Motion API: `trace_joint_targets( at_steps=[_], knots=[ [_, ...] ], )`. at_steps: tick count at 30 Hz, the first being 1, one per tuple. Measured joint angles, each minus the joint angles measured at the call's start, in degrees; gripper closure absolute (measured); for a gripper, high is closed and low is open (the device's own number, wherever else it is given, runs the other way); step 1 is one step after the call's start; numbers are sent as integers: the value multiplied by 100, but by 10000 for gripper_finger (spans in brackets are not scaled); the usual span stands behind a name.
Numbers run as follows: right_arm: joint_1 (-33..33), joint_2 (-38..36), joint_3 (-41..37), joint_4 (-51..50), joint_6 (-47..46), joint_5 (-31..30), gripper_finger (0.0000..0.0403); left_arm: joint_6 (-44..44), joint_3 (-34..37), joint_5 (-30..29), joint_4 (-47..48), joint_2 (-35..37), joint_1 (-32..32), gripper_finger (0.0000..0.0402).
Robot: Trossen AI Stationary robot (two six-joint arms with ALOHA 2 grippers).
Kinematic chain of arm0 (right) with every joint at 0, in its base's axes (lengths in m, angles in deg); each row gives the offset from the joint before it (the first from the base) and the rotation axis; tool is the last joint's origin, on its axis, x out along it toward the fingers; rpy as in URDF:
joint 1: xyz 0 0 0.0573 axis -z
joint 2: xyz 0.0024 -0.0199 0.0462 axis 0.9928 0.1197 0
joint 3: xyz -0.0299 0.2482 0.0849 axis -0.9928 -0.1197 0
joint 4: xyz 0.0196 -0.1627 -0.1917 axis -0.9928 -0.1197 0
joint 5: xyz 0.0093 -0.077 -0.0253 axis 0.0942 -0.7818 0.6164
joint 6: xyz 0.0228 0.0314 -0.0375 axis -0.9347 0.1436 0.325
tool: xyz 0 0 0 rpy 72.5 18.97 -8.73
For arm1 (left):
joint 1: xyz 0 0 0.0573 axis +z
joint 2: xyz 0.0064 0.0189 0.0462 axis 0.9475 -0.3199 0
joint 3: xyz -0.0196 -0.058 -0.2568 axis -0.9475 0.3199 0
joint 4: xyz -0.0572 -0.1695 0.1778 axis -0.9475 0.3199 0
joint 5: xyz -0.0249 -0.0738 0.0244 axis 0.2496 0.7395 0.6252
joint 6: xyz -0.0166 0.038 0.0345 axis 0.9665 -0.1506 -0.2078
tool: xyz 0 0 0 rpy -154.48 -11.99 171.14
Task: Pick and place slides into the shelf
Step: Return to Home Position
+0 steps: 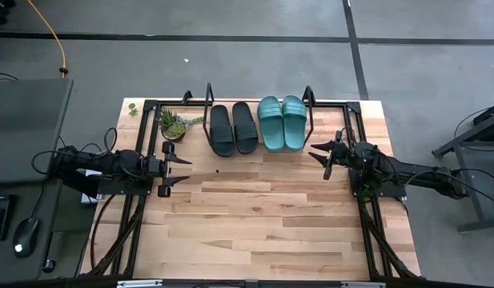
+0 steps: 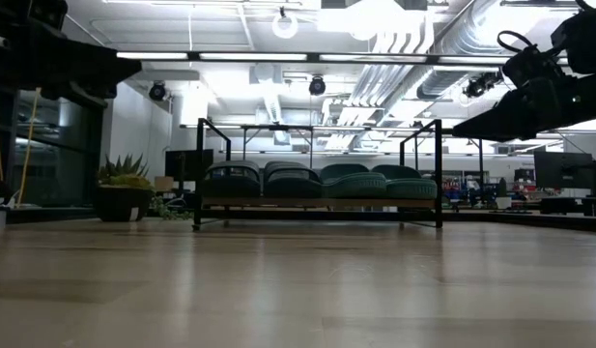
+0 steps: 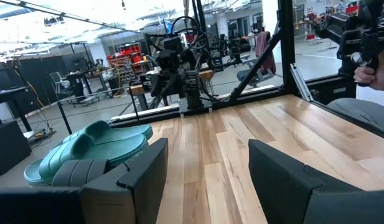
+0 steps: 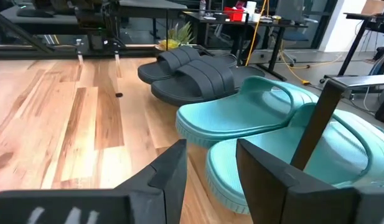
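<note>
All the slides sit side by side on the shelf (image 1: 309,98) at the table's far edge, soles down on its board (image 2: 317,204). The two black slides (image 1: 233,128) are on the left and the two teal slides (image 1: 281,122) on the right. My left gripper (image 1: 182,170) hovers open over the table, left of and nearer than the black pair. My right gripper (image 1: 320,156) is open too, just right of and nearer than the teal pair. Its wrist view shows the teal slides (image 4: 272,124) close ahead of the fingers and the black slides (image 4: 192,71) beyond. Neither gripper holds anything.
A small potted plant (image 1: 173,124) stands at the shelf's left end, close to my left gripper. A dark speck (image 1: 218,170) lies on the bare wood in front of the shelf. A black frame (image 1: 142,200) borders the table's left and right sides. A person's hand (image 3: 366,68) shows beyond the table.
</note>
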Motion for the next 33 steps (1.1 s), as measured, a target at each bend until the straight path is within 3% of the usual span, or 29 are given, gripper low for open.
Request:
trace_joint_targets(
  at_steps=[33],
  knots=[
    [0,4,-2,0,-107,9,274,-61,0,2,-8,-11,0,195]
  ],
)
